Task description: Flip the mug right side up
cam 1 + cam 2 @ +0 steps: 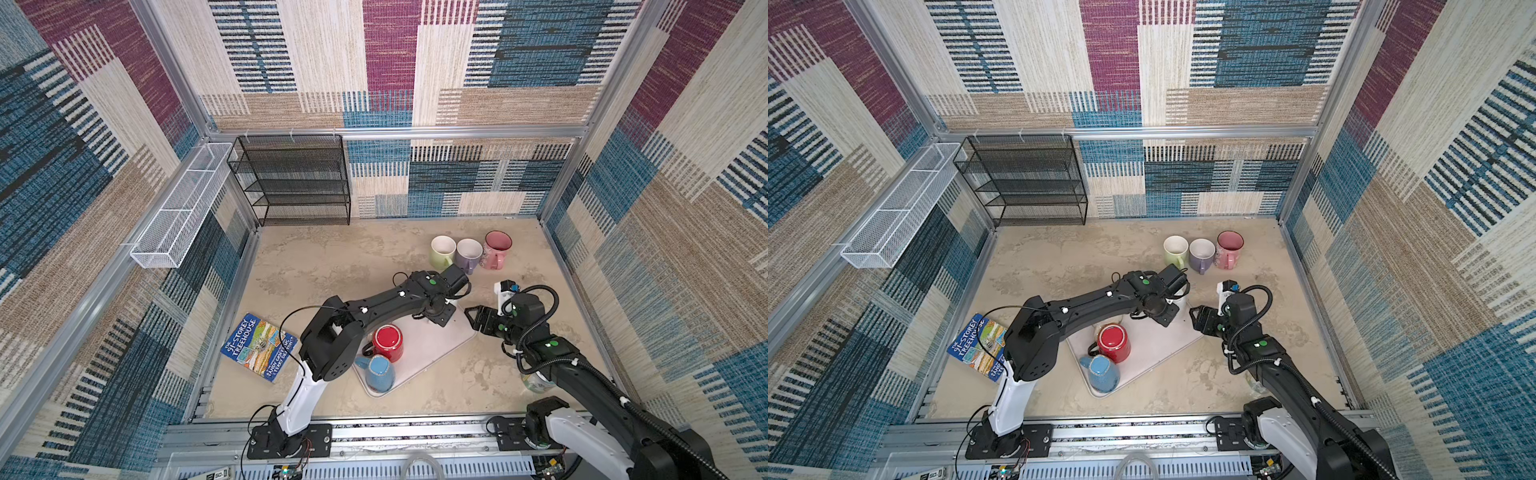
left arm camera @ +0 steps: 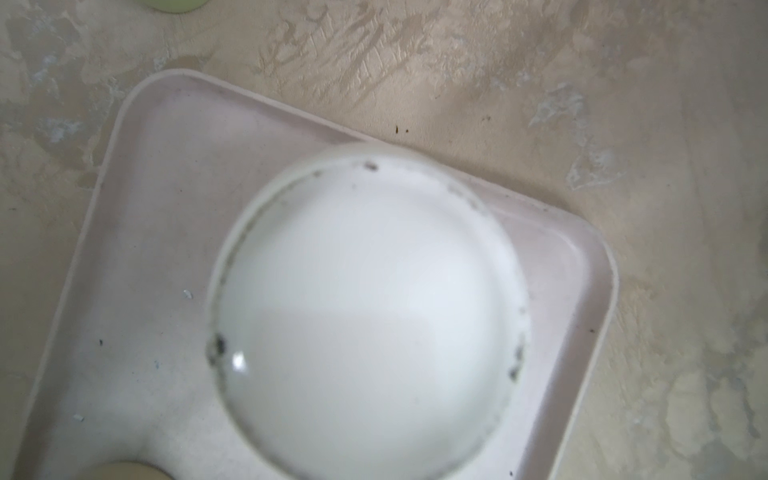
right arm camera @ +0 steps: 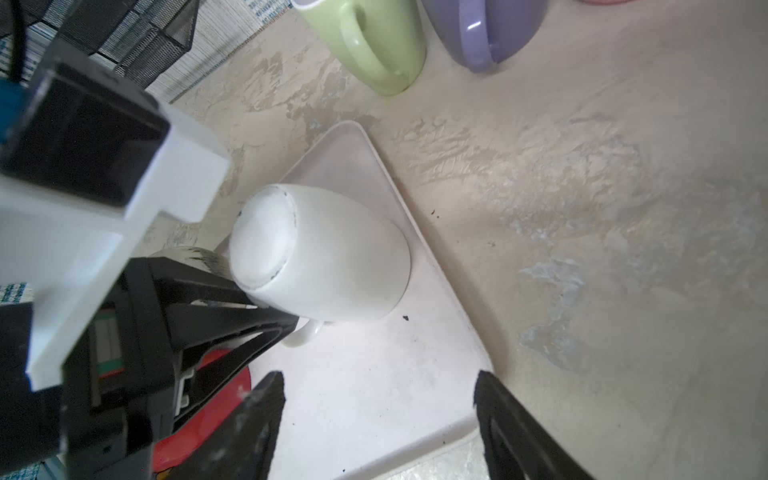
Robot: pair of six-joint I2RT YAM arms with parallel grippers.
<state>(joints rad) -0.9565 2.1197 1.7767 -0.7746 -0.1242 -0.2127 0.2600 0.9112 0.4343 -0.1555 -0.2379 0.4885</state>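
Grasp step: left hand (image 3: 286,323) looks clenched on upside-down white ceramic mug (image 3: 332,257) handle (image 3: 305,336); right hand (image 3: 378,376) hangs released. Next up, lift and flip.

A lab robot cell: aluminium frame (image 1: 415,133), patterned fabric walls (image 1: 390,54), left arm (image 1: 382,305) and right arm (image 1: 565,357) bolted to a rail (image 1: 415,434).

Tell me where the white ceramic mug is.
The white ceramic mug stands upside down on the far corner of the pale plastic tray, under the left arm's wrist in both top views, nearest the green ceramic mug.
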